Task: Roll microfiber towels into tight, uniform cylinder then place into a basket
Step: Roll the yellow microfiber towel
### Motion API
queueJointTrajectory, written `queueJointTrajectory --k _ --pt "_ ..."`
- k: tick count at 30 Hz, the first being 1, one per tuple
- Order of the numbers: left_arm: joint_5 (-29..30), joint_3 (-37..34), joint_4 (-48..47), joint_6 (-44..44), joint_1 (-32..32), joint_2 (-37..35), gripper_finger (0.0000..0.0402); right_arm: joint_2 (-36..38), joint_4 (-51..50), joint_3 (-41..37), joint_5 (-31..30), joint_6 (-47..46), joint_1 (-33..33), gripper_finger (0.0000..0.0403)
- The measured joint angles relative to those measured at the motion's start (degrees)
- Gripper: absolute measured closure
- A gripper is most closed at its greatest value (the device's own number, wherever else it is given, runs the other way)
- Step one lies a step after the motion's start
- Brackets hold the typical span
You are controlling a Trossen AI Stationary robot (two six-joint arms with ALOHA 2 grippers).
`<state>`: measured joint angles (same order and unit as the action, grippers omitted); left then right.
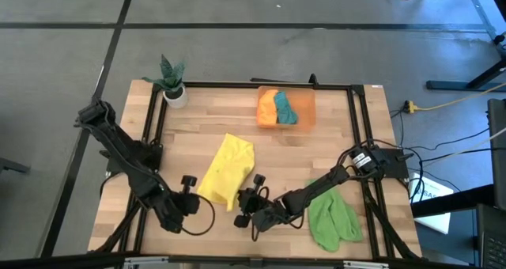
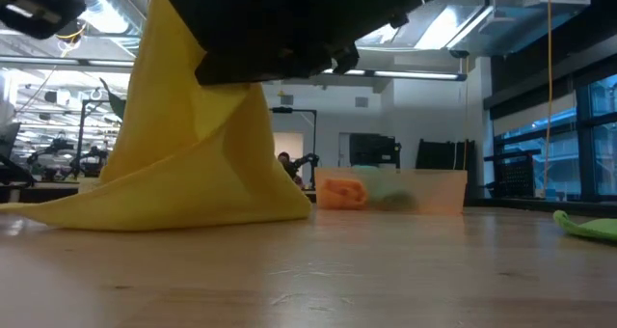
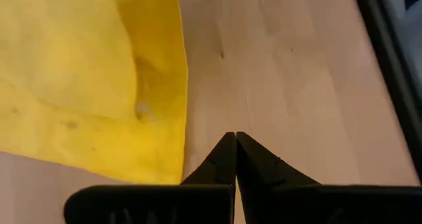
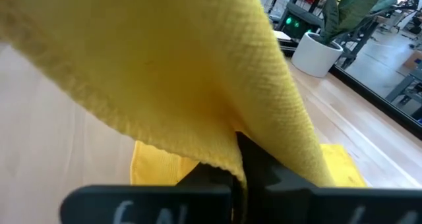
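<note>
The right hand [image 1: 247, 199] is pinched shut on the near corner of the yellow towel [image 1: 228, 169], holding that corner up off the table [image 1: 348, 134]. In the low view the cloth hangs from the hand like a tent, with its lower edge spread on the wood; in the right wrist view the fabric drapes over the dark fingers [image 4: 254, 159] and covers most of them. The rest of the yellow towel lies mostly flat on the table, toward the basket [image 1: 307, 111] from the right hand.

The left hand [image 1: 188, 182] sits just beside the yellow towel's near edge, on the side away from the green towel [image 1: 332, 217]. Its fingers [image 3: 254, 161] are pressed fully together with nothing between them, their tips over bare wood right next to the towel's edge.

The orange plastic basket stands at the far edge of the table, well apart from the yellow towel. Inside it lie the orange towel [image 1: 268, 108] and the teal towel [image 1: 284, 108], side by side and touching.

The green towel lies crumpled at the near right corner of the table, under the right arm and apart from the yellow towel. A potted plant [image 1: 172, 81] stands at the far left corner, well away from the basket.
</note>
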<state>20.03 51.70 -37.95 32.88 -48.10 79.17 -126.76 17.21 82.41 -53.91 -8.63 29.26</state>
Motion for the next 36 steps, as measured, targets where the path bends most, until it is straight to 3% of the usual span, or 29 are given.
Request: queueJointTrajectory --k 15,24,28,36 --pt "-2.6 0.0 0.0 1.2 3.6 12.9 0.0321 0.7 -0.3 0.0 0.0 0.1 0.0 0.0399" --pt "-2.7 0.0 -0.6 1.0 5.1 16.8 0.032 0.7 -0.3 0.0 0.1 0.1 0.0 0.0399" --pt "-5.3 0.5 -1.2 -1.1 5.5 16.9 0.032 0.7 -0.4 0.0 1.5 -0.1 0.0 0.0399" --pt "-4.1 4.5 -11.1 -2.7 5.4 16.8 0.0323 0.7 -0.4 0.0 1.7 -0.1 0.0 0.0399"
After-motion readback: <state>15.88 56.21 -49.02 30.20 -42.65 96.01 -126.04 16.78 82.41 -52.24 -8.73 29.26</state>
